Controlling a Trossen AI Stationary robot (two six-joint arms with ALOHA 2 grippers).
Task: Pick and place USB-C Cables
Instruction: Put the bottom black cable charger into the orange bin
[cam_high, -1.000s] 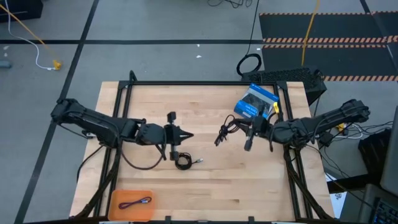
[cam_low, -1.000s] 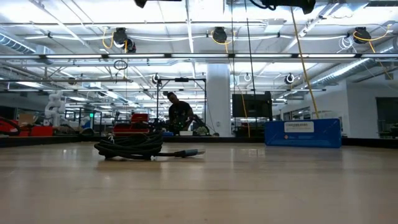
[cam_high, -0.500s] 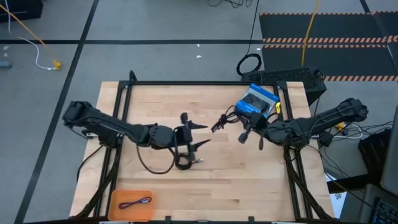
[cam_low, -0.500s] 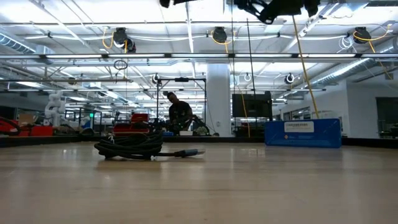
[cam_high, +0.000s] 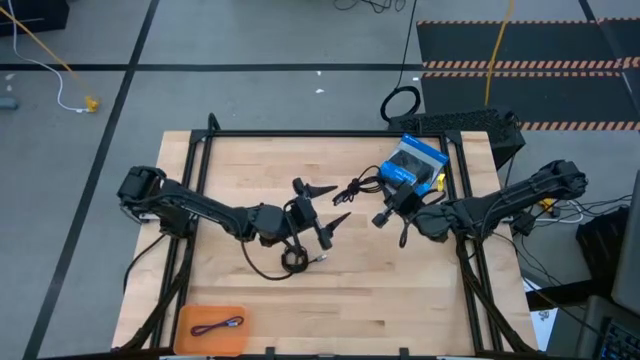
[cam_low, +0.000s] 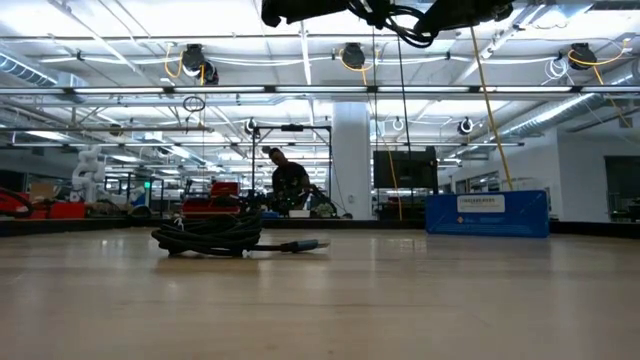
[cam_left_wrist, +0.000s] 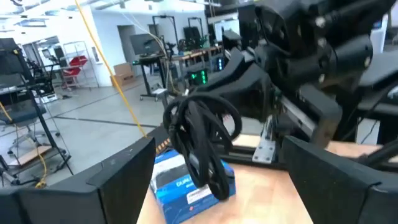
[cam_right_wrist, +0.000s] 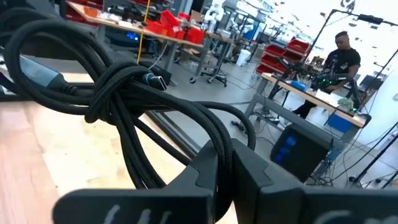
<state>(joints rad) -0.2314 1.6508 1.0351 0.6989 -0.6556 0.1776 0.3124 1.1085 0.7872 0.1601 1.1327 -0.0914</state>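
Three cables show, taking the blue box at the table's far right as the mark. The loose black bundle hangs in the air just left of the box, pinched in the right gripper, whose fingers are closed on it; the right wrist view shows the strands running between its two dark fingers. The black coil lies flat on the wood, well to the left of the box and nearer the front edge, one plug end sticking out toward the box side. The purplish-blue cable lies in the one orange tray, far from the box at the front left corner. The left gripper hangs above the coil, between it and the bundle, fingers spread wide and holding nothing. Two arms, one box, one tray.
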